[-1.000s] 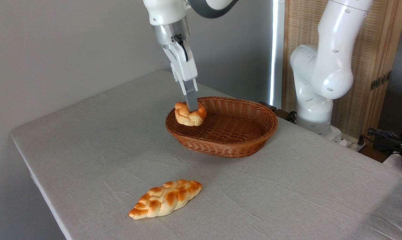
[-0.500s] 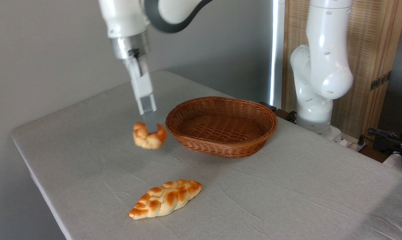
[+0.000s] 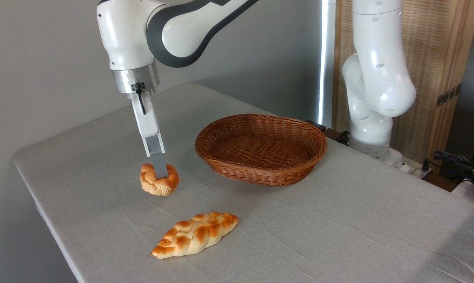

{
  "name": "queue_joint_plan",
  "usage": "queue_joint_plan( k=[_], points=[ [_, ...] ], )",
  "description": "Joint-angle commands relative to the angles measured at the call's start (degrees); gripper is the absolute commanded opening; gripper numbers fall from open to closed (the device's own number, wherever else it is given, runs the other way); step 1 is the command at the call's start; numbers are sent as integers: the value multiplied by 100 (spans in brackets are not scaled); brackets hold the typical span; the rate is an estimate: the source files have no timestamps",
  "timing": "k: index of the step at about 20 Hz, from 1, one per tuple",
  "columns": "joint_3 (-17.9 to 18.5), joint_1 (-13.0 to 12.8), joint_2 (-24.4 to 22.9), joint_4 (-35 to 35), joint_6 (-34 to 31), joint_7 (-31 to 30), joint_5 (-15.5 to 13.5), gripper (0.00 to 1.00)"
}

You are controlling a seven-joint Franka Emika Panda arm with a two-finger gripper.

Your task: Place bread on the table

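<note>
Basket [image 3: 261, 148] holds nothing; gripper [image 3: 161, 173] releases bread [image 3: 159, 184] over table [image 3: 103, 157].

The near finger of the end effector [image 3: 161, 176] covers the centre of the bread [image 3: 159, 184]; the far finger is hidden behind it. Whether the bread's base touches the table [image 3: 339, 220] cannot be told. The table is cropped at 6 and 3 o'clock. The arm [image 3: 174, 27] leaves the frame at 12 o'clock. Cables [image 3: 456, 161] at 3 o'clock are indistinct.
</note>
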Motion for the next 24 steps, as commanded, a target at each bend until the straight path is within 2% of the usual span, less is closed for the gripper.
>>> queue_joint_plan(
  k=[1, 7, 11, 13, 15, 16, 18, 20, 24],
  points=[
    [-32, -29, 38, 70, 69, 98, 73, 100],
    [-41, -12, 21, 148, 60, 19, 12, 100],
    [152, 181, -173, 500, -98, -296, -23, 100],
    [196, 243, -199, 919, -701, -464, -23, 100],
    [144, 540, -208, 1334, -1484, -447, -49, 100],
    [135, 673, -217, 1475, -1687, -447, -198, 100],
    [126, 1006, -409, 1555, -1803, -456, -584, 100],
    [109, 1419, -655, 1546, -1812, -465, -674, 100],
    [109, 1912, -832, 1555, -1987, -482, -884, 100]
  ],
)
